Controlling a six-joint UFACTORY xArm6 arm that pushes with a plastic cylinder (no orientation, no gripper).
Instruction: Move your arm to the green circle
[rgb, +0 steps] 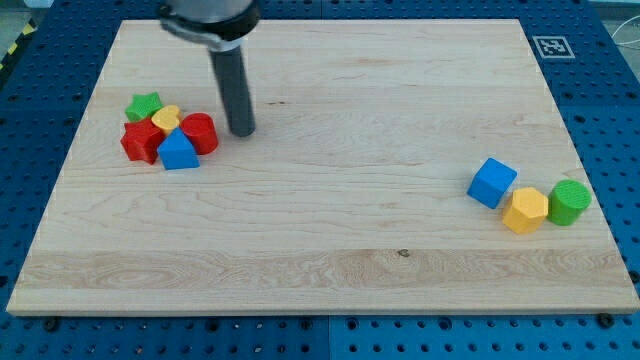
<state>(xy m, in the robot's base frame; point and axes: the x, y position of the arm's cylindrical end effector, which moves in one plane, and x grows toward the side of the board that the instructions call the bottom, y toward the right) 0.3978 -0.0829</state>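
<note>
1. Camera view: a pale wooden tabletop (330, 200) fills most of the frame, lying on a blue perforated base (620, 120).
2. The dark rod comes down from the upper left of the frame, and the tip (242, 132) rests on the wood just to the right of a cluster of blocks.
3. That cluster sits at the left of the frame: a green star (144, 106) at its top left, a yellow heart (166, 117) beside it, a red cylinder (200, 132) nearest the tip, a red star (141, 141) at the lower left, and a blue triangle (178, 151) at the bottom. These blocks touch or nearly touch one another.
4. The green circle (570, 201) stands at the far right of the frame, near the tabletop's right edge and well apart from the tip.
5. Just left of it, touching or almost so, lies a yellow hexagon (525, 210), and a blue cube (492, 183) sits at that block's upper left.
6. The arm carries no claw, only the rod, so there is no released or clenched state to tell.
7. A small black-and-white marker (551, 46) sits in the upper right.
</note>
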